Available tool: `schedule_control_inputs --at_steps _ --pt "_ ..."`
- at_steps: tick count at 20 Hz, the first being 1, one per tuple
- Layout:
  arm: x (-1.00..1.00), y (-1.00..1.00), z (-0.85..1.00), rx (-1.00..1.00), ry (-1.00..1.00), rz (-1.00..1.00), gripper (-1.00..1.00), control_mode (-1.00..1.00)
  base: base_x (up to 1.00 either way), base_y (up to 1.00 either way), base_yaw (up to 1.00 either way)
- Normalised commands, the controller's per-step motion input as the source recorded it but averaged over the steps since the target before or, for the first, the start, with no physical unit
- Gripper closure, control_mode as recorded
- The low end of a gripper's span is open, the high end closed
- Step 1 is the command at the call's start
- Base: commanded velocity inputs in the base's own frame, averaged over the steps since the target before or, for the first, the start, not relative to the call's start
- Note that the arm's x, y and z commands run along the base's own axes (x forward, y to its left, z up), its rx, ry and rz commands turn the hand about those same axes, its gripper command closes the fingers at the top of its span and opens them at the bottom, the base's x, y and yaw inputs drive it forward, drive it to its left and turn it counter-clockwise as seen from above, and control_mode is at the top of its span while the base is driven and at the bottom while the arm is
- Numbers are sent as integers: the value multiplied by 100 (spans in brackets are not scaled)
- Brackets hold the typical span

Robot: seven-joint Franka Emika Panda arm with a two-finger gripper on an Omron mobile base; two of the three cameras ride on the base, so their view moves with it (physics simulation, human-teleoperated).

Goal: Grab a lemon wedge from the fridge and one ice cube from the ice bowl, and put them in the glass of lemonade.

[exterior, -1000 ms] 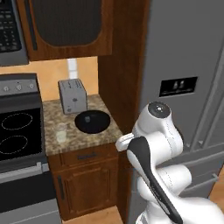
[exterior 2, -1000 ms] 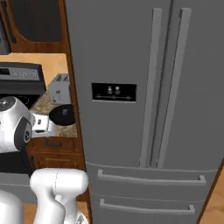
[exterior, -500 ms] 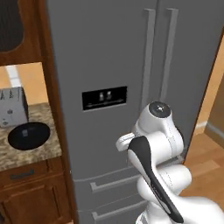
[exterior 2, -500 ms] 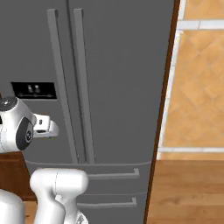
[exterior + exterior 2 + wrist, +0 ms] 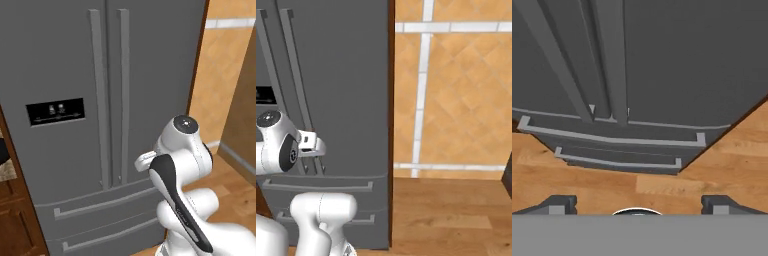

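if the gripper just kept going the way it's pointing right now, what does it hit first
Probably the fridge. The open gripper looks forward and down at the foot of the closed doors, where the two long handles end above the drawers. Bare wooden floor lies nearer, so depth is uncertain.

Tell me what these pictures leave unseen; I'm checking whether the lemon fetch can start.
- Lemon wedge: hidden behind the shut fridge doors in all views.
- Ice bowl: cut off by the left base view's left edge; just a dark sliver.
- Dispenser panel: cut by the right base view's left edge.
- Hand: open, fingertips cut at the hand view's bottom.
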Motion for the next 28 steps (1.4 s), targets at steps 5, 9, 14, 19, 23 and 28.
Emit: schedule_control_inputs --at_steps 5,9,14,19,23,28 --pt "0 0 0 0 0 0 -100 100 -46 49 2" --pt "0 0 0 0 0 0 -100 100 0 25 -1" --pt "0 0 0 0 0 0 -100 100 -22 -13 -3" --pt "0 0 0 0 0 0 -100 100 -18 -1 -1" --pt "-4 0 0 0 -2 0 -100 -100 -14 0 -1" --pt "1 -9 39 0 -43 5 -100 -100 0 0 0"
